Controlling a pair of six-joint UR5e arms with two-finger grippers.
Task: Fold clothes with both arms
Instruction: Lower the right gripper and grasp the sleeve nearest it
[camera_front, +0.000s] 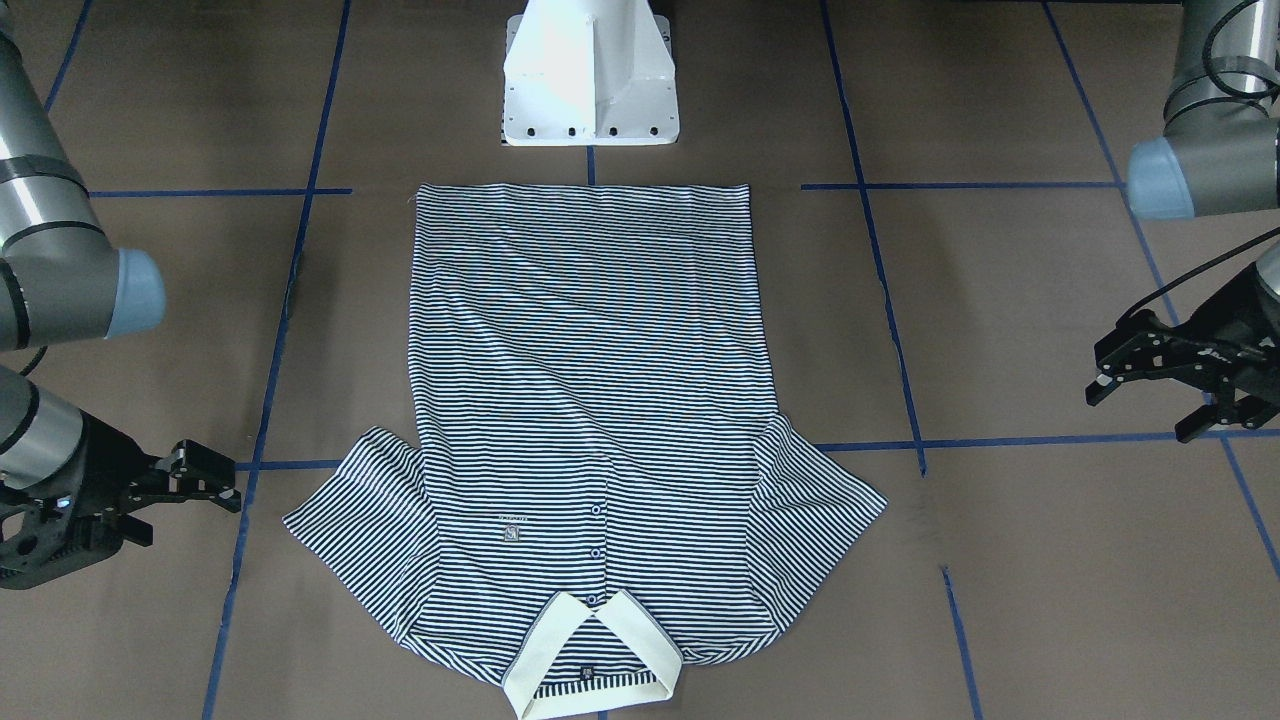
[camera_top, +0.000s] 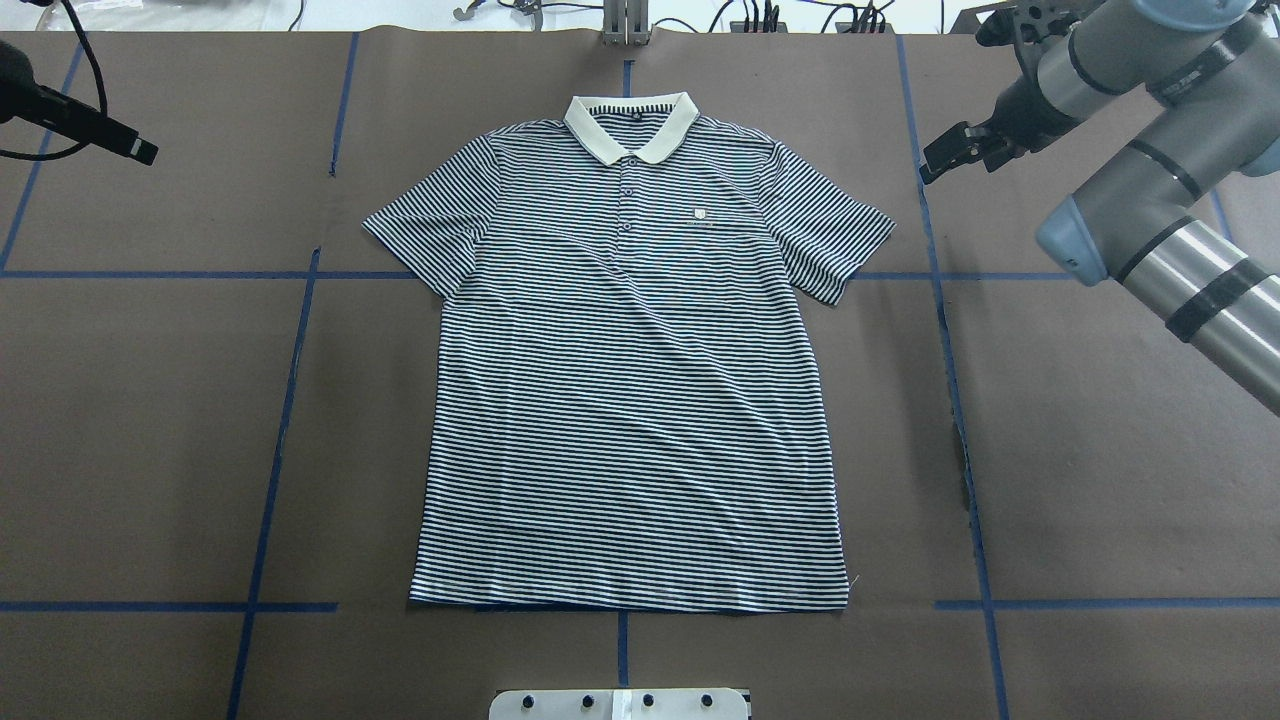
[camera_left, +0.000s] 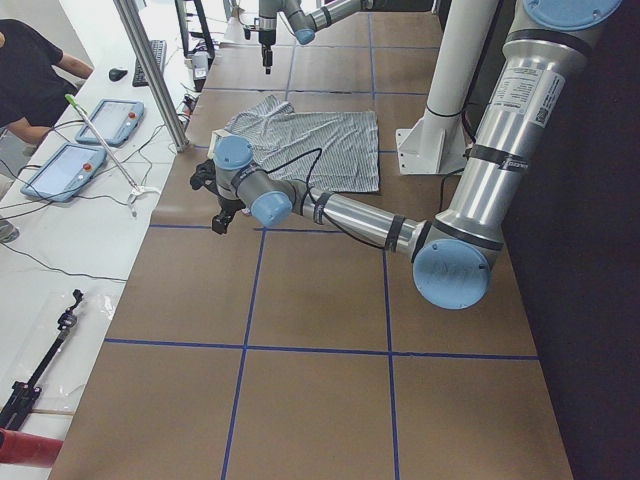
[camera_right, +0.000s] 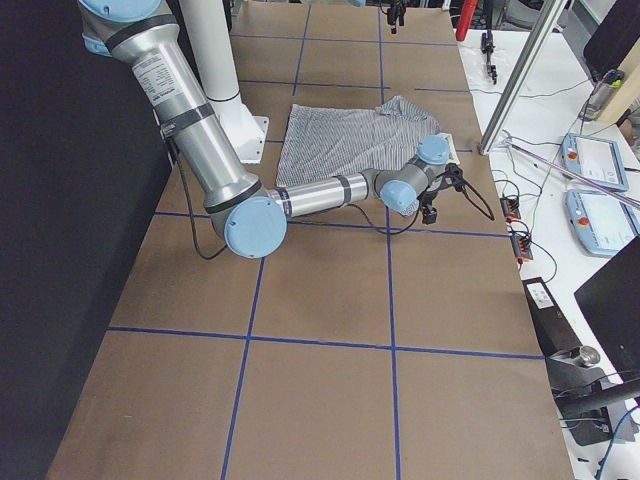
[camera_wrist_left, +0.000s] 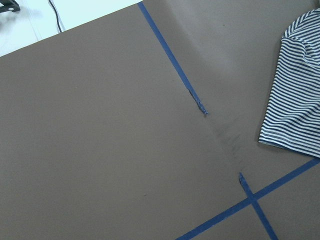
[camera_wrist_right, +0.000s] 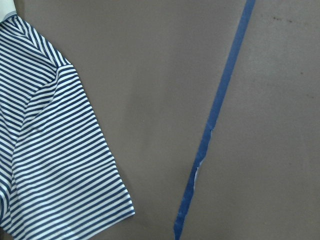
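Shirt (camera_top: 630, 400) flat between blue tape lines (camera_top: 283, 440)

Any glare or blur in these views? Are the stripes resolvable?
Front-facing: pedestal blown out white, shirt stripes crisp. Overhead: even light, sharp. Side views: stripes merge to grey. Wrist views: stripes sharp.

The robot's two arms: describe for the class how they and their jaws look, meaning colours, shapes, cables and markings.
Both the left arm and the right arm are grey metal tubes with rounded light-blue joint caps and black bands. Each upper segment carries a white printed label. Black cables run along them. The jaws are black, angular and two-fingered.
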